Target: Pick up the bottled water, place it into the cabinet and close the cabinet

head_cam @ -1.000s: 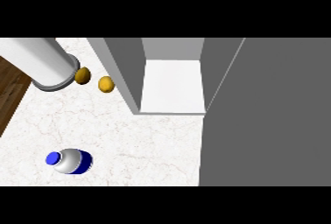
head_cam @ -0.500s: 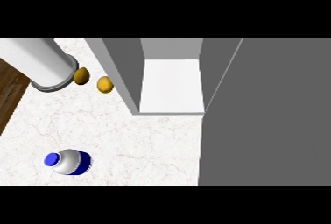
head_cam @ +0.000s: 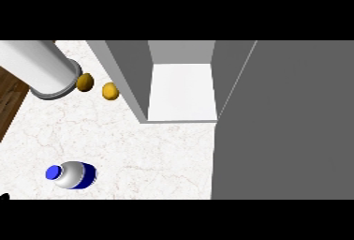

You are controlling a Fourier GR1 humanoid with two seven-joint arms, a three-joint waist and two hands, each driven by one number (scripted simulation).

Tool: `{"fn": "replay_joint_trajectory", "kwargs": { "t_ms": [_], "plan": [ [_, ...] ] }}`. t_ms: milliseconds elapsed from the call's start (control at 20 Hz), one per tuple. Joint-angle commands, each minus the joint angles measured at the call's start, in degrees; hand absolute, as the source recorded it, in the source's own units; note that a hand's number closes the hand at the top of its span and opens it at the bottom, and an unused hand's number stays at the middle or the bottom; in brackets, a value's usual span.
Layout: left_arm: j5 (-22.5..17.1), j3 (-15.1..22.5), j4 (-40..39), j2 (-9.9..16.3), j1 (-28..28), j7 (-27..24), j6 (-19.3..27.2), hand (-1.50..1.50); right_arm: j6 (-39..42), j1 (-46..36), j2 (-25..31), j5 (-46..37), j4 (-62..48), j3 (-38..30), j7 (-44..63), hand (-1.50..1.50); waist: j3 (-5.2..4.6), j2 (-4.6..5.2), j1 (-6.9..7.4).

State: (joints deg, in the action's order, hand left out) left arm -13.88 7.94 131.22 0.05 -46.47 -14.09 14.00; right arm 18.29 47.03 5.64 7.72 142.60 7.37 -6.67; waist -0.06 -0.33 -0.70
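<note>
The bottled water (head_cam: pixel 71 175) stands on the marble counter (head_cam: pixel 138 150) at the lower left, seen from above, with a blue cap and a blue band. The cabinet (head_cam: pixel 181 91) is at the top middle, open, its white shelf bare. Its grey door (head_cam: pixel 283 122) swings out and fills the right side. A small black tip of my left hand (head_cam: pixel 3 197) shows at the lower left edge, a short way left of and below the bottle. My right hand is out of the view.
A thick white-grey cylinder (head_cam: pixel 38 68) slants in from the upper left corner. Beside its end lie two small yellow-brown lumps (head_cam: pixel 84 82) (head_cam: pixel 109 90), close to the cabinet's left wall. Dark wood floor (head_cam: pixel 8 101) shows past the counter's left edge.
The bottle, cabinet and door have not moved. A small black tip now shows at the lower left edge.
</note>
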Motion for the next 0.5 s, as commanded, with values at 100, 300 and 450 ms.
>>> {"fn": "replay_joint_trajectory", "kwargs": {
  "t_ms": [100, 300, 450],
  "plan": [
    [-5.1, -6.8, -9.4, 1.0, 4.7, -2.6, -2.7, -1.5, 2.4, 6.9, 2.1, 5.3, 11.1, -1.3, 2.0, -1.5, 0.0, 0.07, -0.07],
    [-7.0, -11.7, -19.5, 3.0, 9.9, -5.0, -4.9, -1.5, 1.9, 7.0, 1.6, 5.8, 10.5, -2.6, 0.8, -1.5, -0.04, 0.24, 0.04],
    [-6.5, -11.4, -25.8, 1.7, 15.9, -5.6, -3.4, -1.5, 4.1, 10.5, 1.6, 4.4, 10.7, -0.3, -2.1, -1.5, -0.03, 0.19, -0.67]
  ]
}}
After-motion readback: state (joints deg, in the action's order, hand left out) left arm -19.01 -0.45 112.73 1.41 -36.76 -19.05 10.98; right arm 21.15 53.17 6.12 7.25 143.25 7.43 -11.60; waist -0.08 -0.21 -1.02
